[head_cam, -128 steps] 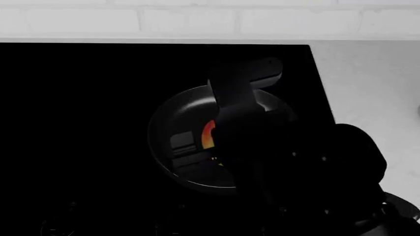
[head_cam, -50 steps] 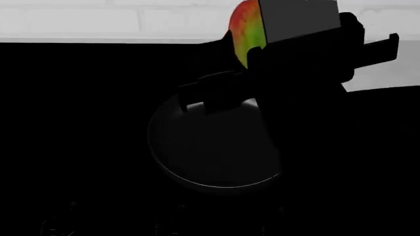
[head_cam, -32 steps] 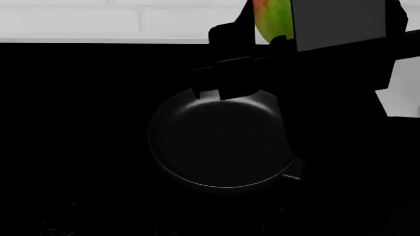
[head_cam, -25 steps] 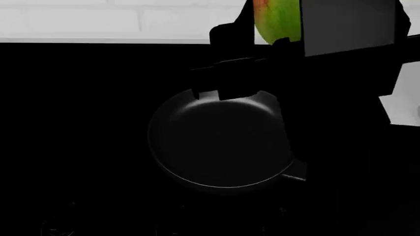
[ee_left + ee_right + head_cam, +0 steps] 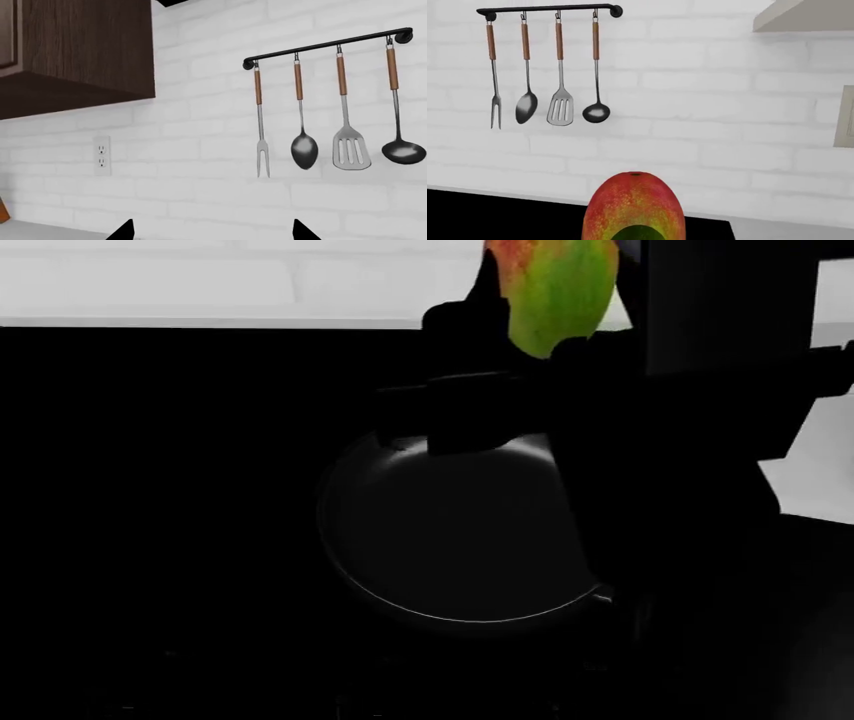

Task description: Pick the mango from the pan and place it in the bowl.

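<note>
The mango [image 5: 554,290], green with a red-orange blush, hangs high above the far rim of the pan, in front of the white brick wall. My right gripper [image 5: 577,312] is shut on the mango, its dark fingers on either side of the fruit. In the right wrist view the mango [image 5: 634,207] fills the bottom centre and the fingers themselves do not show. The round black pan [image 5: 454,540] sits empty on the black cooktop. My left gripper [image 5: 212,232] is open, showing only two black tips far apart and facing the wall. The bowl is out of view.
A rail with a fork, spoon, slotted spatula and ladle [image 5: 333,100] hangs on the brick wall. A dark wooden cabinet [image 5: 80,45] and a wall outlet [image 5: 101,156] lie to one side. Pale counter [image 5: 817,475] borders the cooktop's right edge.
The mango left the pan in the right gripper and rose to the top of the head view, drifting slightly right. The pan is now empty. The head view shifted a little.
</note>
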`<state>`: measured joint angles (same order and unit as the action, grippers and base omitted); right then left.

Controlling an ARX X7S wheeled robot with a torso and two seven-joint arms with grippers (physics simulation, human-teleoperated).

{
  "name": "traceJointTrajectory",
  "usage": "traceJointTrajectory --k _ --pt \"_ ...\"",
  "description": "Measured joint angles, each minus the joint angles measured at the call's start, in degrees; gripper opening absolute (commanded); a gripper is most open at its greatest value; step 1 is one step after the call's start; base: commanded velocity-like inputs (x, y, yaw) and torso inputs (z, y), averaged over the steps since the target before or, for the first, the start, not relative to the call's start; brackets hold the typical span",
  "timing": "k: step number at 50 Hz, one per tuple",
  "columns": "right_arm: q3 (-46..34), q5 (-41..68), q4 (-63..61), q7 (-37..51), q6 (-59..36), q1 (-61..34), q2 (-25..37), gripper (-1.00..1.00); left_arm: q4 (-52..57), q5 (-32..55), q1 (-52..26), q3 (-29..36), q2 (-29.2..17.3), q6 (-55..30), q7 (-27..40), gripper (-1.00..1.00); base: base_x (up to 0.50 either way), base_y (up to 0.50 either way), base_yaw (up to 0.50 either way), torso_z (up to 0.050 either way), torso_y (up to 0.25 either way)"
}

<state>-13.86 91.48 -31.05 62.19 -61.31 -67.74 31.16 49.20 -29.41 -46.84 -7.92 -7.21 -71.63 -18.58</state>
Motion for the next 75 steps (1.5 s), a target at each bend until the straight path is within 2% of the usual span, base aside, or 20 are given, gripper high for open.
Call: traceJointTrajectory --k 75 --pt "-0.63 1.64 -1.15 -0.02 2.14 -0.1 1.37 -1.0 1.2 1.35 -0.67 -0.02 -1.35 -2.22 1.17 1.0 0.0 0.34 0.0 0.0 0.0"
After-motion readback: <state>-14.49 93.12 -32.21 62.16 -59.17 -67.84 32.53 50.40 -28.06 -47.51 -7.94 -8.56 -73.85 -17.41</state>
